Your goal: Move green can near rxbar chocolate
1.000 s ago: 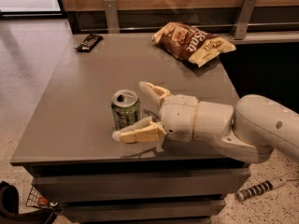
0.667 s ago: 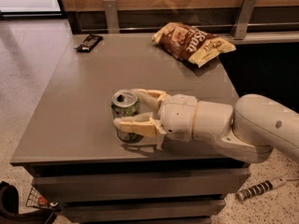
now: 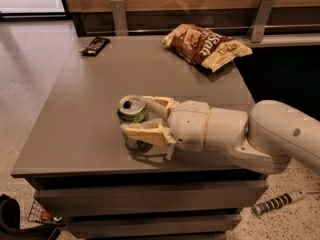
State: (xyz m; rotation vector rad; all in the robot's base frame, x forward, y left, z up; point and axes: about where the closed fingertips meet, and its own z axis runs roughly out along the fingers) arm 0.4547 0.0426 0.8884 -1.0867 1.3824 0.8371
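Snugly, tool (image 3: 135,115) clasping green can (image 3: 132,106), table (image 3: 80,94) front.

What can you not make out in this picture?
Camera view:
Can: its side, partly covered by the gripper closed around it.
Rxbar: lettering too small to read.
Arm: cut off by the right edge.
Dark object, bottom left: cut off by the edge.

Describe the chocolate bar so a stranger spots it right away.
Start at the grey table. At its far left corner lies the rxbar chocolate, away from the gripper shut around the green can. It's small, flat and black, unlike the big brown-and-yellow chip bag.
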